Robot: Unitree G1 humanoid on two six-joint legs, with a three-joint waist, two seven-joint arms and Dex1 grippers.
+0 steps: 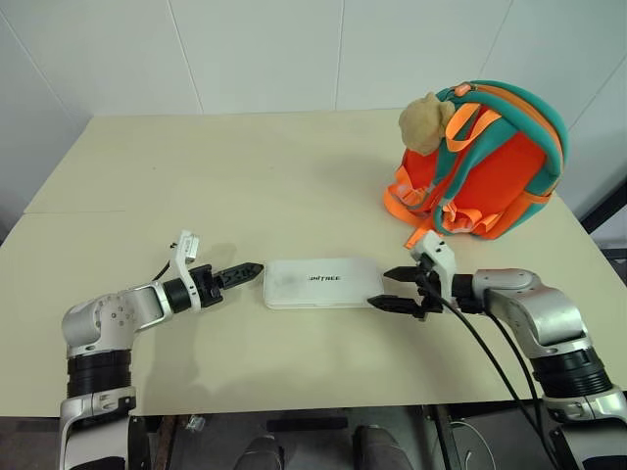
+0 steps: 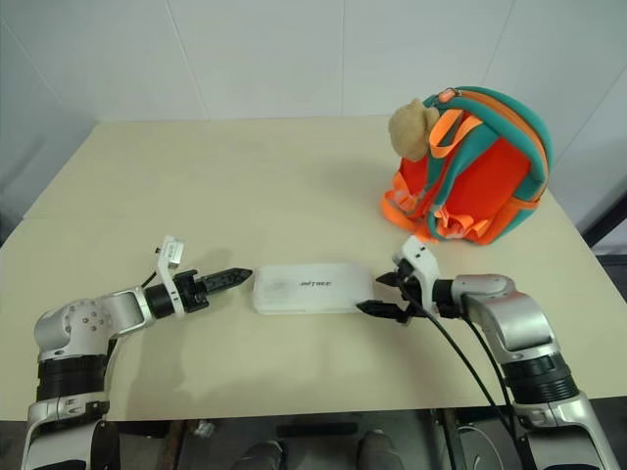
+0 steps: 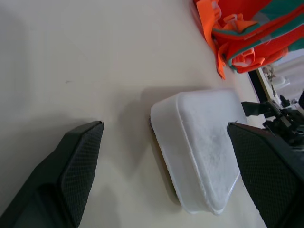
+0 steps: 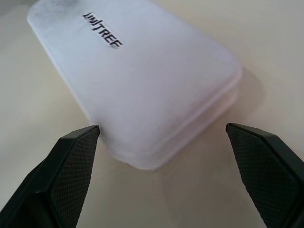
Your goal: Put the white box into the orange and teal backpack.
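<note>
So far nothing is packed: the flat white rounded box (image 1: 321, 283) lies on the beige tabletop (image 1: 196, 176) between my released left jaws (image 1: 240, 275) and right jaws (image 1: 395, 288), ungrasped, well apart from the orange and teal backpack (image 1: 485, 162).

Head views look down; wrist views closely share the white box (image 4: 142, 85).

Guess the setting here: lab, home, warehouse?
Most likely a lab or test room: a bare beige table against plain white panelled walls, with just the white box and the orange and teal backpack staged on it.
</note>
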